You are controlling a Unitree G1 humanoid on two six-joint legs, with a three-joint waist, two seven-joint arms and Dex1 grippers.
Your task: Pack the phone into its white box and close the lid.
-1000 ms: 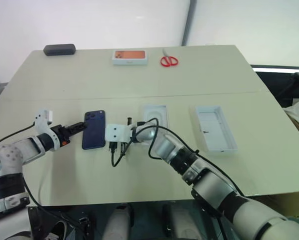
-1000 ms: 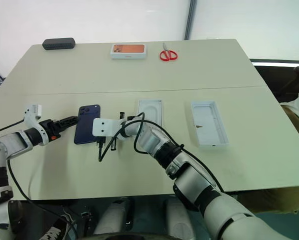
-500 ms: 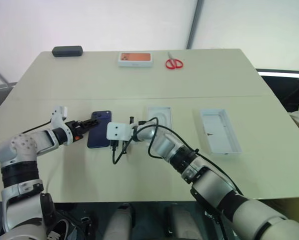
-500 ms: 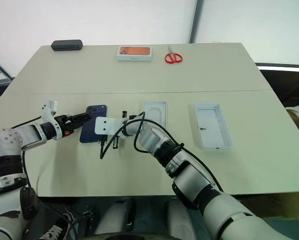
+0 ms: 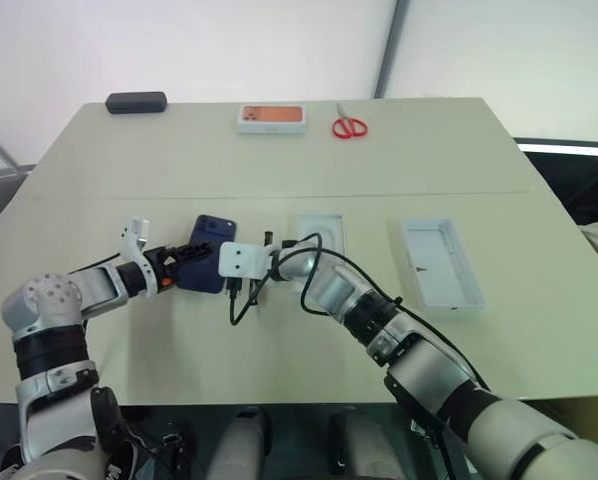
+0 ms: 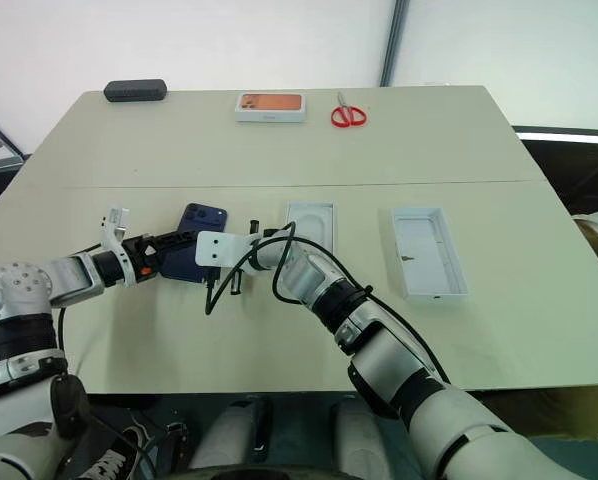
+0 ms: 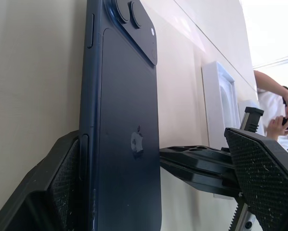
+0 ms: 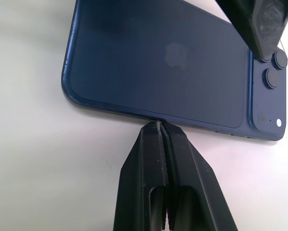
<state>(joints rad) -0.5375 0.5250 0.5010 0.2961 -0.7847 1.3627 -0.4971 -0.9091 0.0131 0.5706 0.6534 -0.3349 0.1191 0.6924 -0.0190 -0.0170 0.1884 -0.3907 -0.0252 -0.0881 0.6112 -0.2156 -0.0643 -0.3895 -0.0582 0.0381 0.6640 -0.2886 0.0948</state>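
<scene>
Black left pincer [image 7: 153,192] gapes wide, its pads straddling the navy phone [image 7: 122,125] without clamping. Right pincer [image 8: 164,132], pressed shut, butts the phone's long edge. Phone lies flat on the counter [image 5: 279,170], white box [image 5: 320,236] just beside. Best: brace steady, close squarely on both edges.

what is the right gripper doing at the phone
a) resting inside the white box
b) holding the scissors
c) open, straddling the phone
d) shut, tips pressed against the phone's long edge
d: in the right wrist view the right gripper has its two fingers closed together, with the tips butted against the long side of the phone, which lies flat on the table.
</scene>
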